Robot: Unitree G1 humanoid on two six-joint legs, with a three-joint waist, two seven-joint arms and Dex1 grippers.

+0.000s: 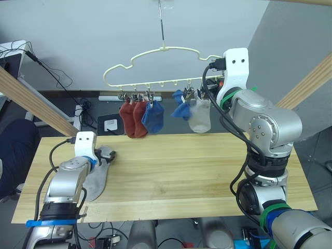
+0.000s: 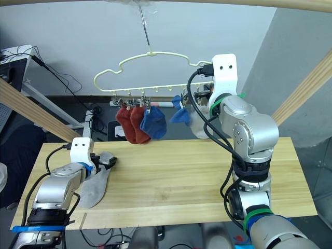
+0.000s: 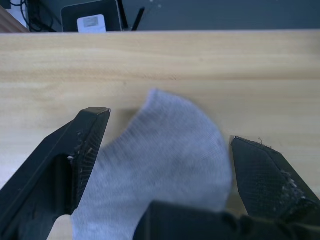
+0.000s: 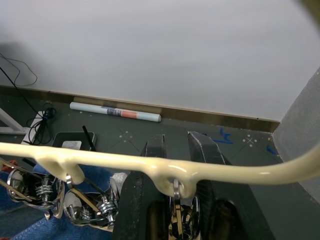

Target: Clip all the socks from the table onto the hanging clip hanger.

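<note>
Near the table's (image 1: 197, 171) left edge, the left gripper (image 3: 165, 160) spread its ribbed black fingers around a soft grey knit sock (image 3: 160, 165) lying flat. Beyond, the right gripper (image 4: 176, 150) pinched a silver clip (image 4: 177, 210) on the smooth pale yellow hanger (image 1: 155, 54), where two rust, two blue and one grey sock hung.

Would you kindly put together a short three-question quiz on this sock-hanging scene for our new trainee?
1. Count: how many socks hang from the clip hanger?
2. True or false: the left gripper is shut tight on a blue sock.
3. Multiple choice: the right gripper is
A. resting on the table
B. raised at a clip of the hanger
C. holding a rust red sock

Key
1. Five: two rust red socks, two blue socks and one light grey sock.
2. False: its fingers are spread, either side of the grey sock on the table.
3. B
</note>
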